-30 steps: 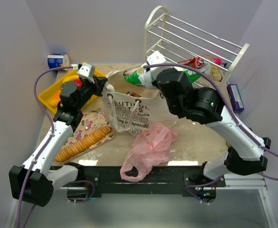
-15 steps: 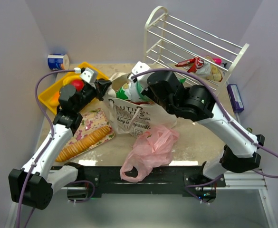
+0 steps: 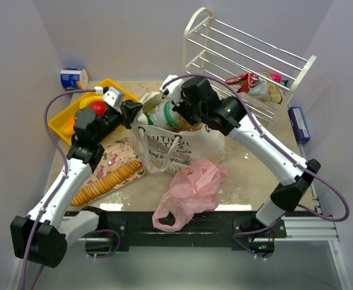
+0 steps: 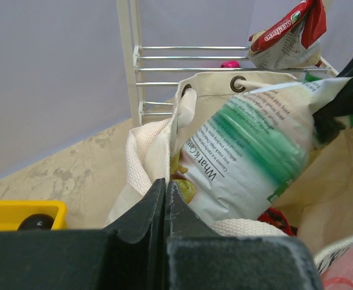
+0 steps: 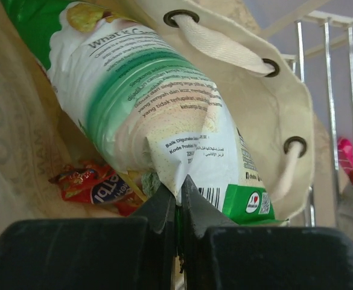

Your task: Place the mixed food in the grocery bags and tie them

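Note:
The cream canvas tote [image 3: 185, 148] stands mid-table, its mouth open. My left gripper [image 3: 134, 111] is shut at the tote's left rim by the rope handle [image 4: 143, 163] and holds it open. My right gripper [image 3: 179, 112] is shut on a fold of the green-and-white chip packet [image 5: 158, 103], which slants down into the tote's mouth [image 4: 254, 151]. A red packet [image 5: 95, 184] lies inside the tote. The pink plastic bag [image 3: 191, 187] lies crumpled in front of the tote. Another red packet [image 3: 248, 81] lies on the wire rack.
A yellow tray [image 3: 64, 124] with a red apple [image 3: 98, 107] sits at the back left, a blue-and-white can [image 3: 72, 78] behind it. A long cracker sleeve [image 3: 107, 181] lies on a floral mat. The wire rack [image 3: 248, 54] stands back right, a purple box [image 3: 298, 124] beside it.
My right arm has swung left from the rack side and lowered the chip packet into the tote's mouth. My left gripper has kept its hold on the tote's rim.

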Action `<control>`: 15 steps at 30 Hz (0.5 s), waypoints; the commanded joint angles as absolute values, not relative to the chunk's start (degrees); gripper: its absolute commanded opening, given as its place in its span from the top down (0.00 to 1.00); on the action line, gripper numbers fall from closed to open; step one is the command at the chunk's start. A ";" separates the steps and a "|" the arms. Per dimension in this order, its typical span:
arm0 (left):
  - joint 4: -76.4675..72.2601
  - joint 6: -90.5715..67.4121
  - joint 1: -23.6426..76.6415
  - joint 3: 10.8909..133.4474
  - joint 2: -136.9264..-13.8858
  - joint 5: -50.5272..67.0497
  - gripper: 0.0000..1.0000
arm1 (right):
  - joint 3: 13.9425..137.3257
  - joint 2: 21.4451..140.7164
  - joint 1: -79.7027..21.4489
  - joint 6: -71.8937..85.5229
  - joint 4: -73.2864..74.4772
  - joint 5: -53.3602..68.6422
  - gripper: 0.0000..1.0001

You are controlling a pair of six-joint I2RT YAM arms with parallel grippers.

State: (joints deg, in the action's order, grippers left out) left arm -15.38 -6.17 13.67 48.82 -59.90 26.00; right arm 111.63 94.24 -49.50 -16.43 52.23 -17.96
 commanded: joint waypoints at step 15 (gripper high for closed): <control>-19.60 -5.62 14.41 48.95 -57.39 16.71 1.00 | 81.67 99.77 -46.15 3.68 51.32 -7.82 1.00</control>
State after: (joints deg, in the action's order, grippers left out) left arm -15.57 -6.31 14.06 47.86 -58.83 22.22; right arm 88.09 100.31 -47.07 -4.03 43.86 -7.40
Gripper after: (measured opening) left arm 0.029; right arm 0.028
